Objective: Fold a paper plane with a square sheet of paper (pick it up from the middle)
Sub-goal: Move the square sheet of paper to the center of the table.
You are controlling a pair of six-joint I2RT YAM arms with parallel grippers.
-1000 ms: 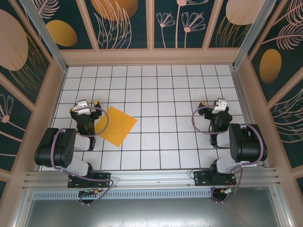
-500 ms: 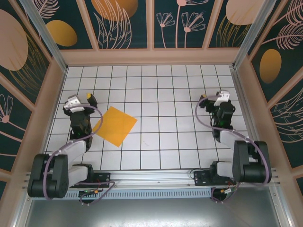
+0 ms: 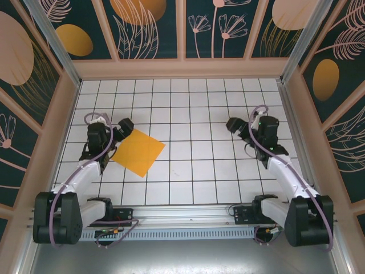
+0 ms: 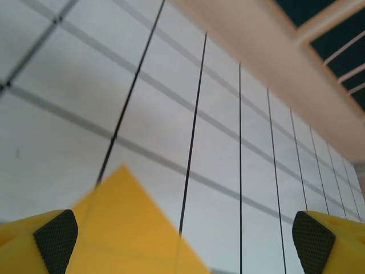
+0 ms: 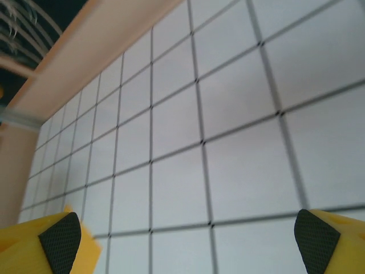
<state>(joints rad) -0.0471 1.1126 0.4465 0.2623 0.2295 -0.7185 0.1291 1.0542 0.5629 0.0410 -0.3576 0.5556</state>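
None of the folding is done, as far as the pictures show: the square sheet of paper [image 3: 138, 151] lies flat and uncreased on the tiled tabletop [image 3: 194, 108], turned like a diamond, with no edge lifted.

Both arms are empty-handed. The left fingers [image 3: 121, 130] are spread wide and hold nothing. They are well above the table, by the sheet's far-left edge, and from the left wrist camera one corner of the sheet [image 4: 137, 228] pokes up into the gap between the two pads, closer to the left-hand pad [image 4: 54, 240] than to the other. Neither pad touches the paper.

The right fingers [image 3: 236, 128] are likewise spread wide with nothing in them. They are well apart from the sheet, with bare tiles between.

By my reading the task is at its very start. Picking the sheet up from the middle is not yet done, and every crease that would make the paper plane is left to do.
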